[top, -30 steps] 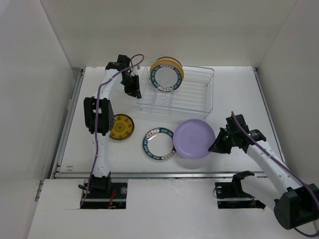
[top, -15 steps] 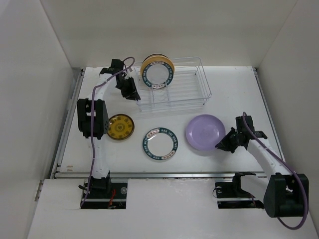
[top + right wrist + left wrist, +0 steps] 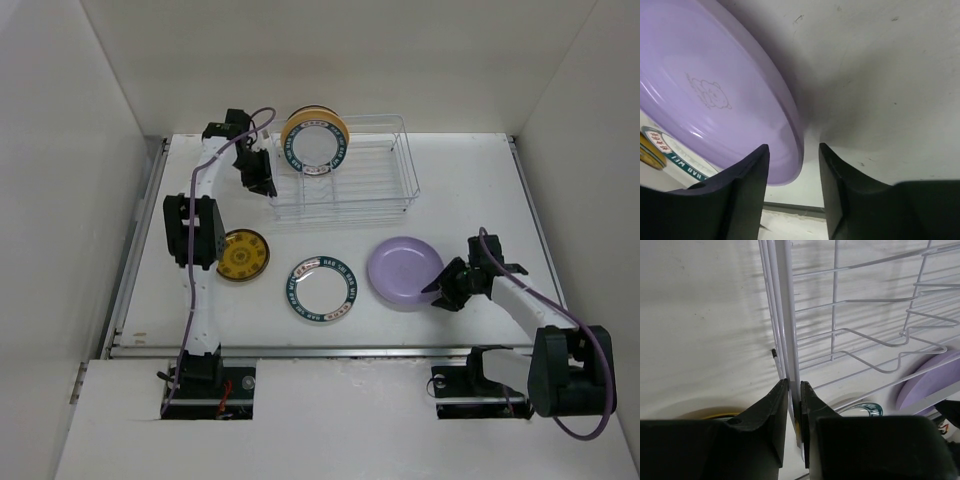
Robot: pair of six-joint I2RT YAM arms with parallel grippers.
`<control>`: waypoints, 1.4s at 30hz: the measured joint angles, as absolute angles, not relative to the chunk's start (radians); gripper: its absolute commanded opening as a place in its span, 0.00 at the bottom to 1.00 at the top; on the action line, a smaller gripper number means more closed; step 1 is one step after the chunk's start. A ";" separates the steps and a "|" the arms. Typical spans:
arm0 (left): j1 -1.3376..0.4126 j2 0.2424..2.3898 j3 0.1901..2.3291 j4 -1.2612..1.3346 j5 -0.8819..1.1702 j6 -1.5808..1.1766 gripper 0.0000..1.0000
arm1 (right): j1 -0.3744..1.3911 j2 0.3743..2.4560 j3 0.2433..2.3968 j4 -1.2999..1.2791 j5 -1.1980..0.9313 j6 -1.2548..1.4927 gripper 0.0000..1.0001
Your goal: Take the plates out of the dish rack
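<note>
The white wire dish rack (image 3: 350,180) stands at the back. It holds an upright white plate with a teal rim (image 3: 315,143) in front of a tan-yellow plate (image 3: 300,124). My left gripper (image 3: 262,181) is shut on the rack's left rim wire (image 3: 789,315). On the table lie a small gold-patterned plate (image 3: 243,255), a second teal-rimmed plate (image 3: 320,290) and the lavender plate (image 3: 403,272). My right gripper (image 3: 445,293) is open, its jaws straddling the lavender plate's right rim (image 3: 715,75) low over the table. No plate with an orange-red centre shows.
White walls close in the table on the left, back and right. The table's front edge (image 3: 330,350) runs just behind both arm bases. The lavender plate (image 3: 935,380) shows through the rack bars in the left wrist view.
The rack has slid left and back with my left gripper on its rim. The lavender plate has moved right, gone down flat on the table, and my right jaws have opened around its rim.
</note>
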State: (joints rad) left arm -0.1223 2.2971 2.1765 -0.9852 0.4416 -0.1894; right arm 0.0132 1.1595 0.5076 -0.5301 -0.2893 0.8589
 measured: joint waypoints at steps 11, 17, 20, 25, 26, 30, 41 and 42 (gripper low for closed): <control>-0.121 2.329 2.228 -1.014 0.413 -0.149 0.29 | 0.013 0.991 0.531 -0.580 -0.218 0.857 0.89; -0.116 2.328 2.228 -1.010 0.376 -0.121 0.47 | 0.024 0.890 0.682 -0.653 -0.108 0.818 0.97; -0.116 2.319 2.228 -1.000 0.356 -0.110 0.53 | 0.058 0.893 0.773 -0.655 -0.059 0.765 0.97; -0.116 2.279 2.228 -0.988 0.339 -0.094 0.64 | 0.150 1.049 1.007 -0.632 -0.032 0.614 0.97; -0.116 2.270 2.228 -0.986 0.338 -0.093 0.66 | 0.171 1.108 1.071 -0.619 -0.038 0.579 0.97; -0.116 2.228 2.227 -0.985 0.330 -0.075 0.87 | 0.243 1.383 1.409 -0.573 -0.093 0.433 0.98; -0.116 2.072 2.100 -0.987 0.154 0.004 1.00 | 0.393 2.120 2.230 -0.500 -0.274 0.152 0.86; -0.115 2.066 2.098 -0.987 0.133 0.004 1.00 | 0.402 2.157 2.246 -0.487 -0.274 0.140 0.84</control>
State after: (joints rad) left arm -0.1150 2.0663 2.0979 -0.9874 0.1333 0.0036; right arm 0.4019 2.1567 2.2456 -0.4870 -0.2741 0.1402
